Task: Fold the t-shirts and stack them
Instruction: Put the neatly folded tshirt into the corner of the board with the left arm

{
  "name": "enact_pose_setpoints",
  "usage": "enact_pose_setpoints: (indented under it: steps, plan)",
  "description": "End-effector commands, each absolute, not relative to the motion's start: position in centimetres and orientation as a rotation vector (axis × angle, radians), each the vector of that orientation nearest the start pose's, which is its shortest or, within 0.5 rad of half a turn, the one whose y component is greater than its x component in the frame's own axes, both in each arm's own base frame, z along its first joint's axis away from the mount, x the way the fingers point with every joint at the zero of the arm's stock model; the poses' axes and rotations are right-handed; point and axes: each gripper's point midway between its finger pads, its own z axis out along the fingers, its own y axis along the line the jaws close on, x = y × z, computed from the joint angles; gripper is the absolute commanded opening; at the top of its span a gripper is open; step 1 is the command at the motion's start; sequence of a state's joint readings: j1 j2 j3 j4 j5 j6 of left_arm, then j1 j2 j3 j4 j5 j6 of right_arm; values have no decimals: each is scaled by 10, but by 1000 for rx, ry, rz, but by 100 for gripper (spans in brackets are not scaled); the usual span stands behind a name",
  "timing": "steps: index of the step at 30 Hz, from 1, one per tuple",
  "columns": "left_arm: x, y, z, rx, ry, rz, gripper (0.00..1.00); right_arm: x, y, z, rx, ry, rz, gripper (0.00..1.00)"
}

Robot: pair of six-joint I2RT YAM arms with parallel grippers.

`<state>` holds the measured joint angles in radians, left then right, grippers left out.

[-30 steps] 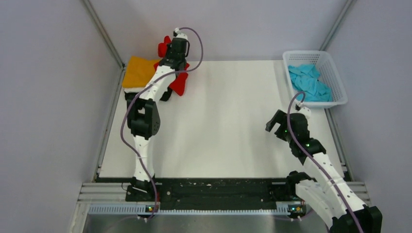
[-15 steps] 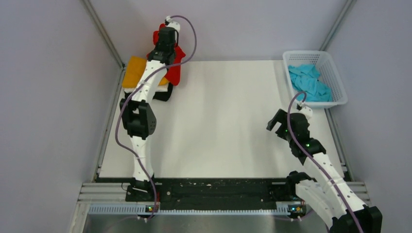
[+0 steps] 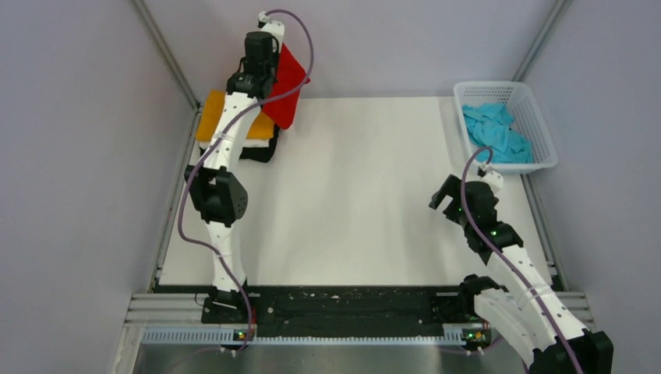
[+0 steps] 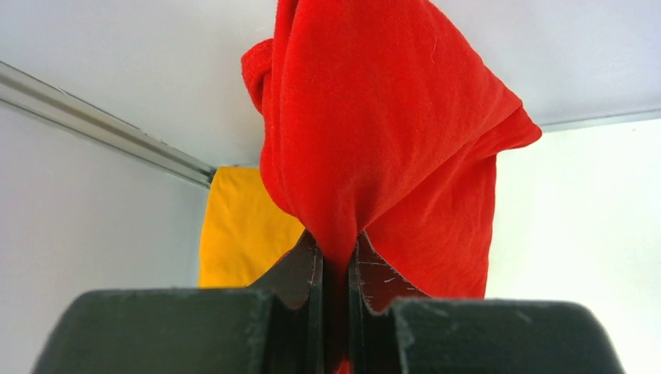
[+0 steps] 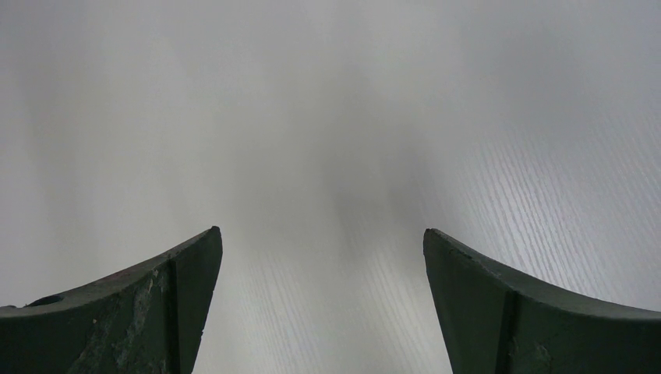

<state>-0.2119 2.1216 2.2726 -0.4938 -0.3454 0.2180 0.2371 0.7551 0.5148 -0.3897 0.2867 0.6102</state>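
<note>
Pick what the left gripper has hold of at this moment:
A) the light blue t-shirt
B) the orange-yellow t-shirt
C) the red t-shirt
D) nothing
C: the left gripper is shut on a fold of the red t-shirt, while the orange-yellow t-shirt lies on top of the folded stack and the light blue t-shirt sits in the basket.

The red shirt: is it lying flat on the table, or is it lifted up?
Lifted. The left gripper is shut on the red shirt, which hangs bunched from it, not spread flat.
</note>
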Motion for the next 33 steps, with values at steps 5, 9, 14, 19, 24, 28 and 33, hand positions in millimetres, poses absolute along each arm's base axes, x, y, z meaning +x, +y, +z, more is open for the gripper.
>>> enact_pose_setpoints:
  steps: [5,9,14,19,24,28,33]
  plan:
    - [590,-55,374,104,1776,267,0,262,22,123,587,2064,99,99]
    - [600,-35,350,80,1827,288,0,262,19,123,594,2061,84,99]
    - [613,-2,319,50,1886,310,0,262,17,120,598,2069,61,99]
    - [627,22,271,47,1976,218,0,261,14,119,605,2077,35,99]
    - [639,57,230,1,2044,246,0,261,11,119,608,2082,15,99]
    - [642,81,215,-48,2061,274,0,261,9,119,615,2079,2,99]
    - [642,108,206,-126,2058,322,6,261,7,119,620,2079,-12,99]
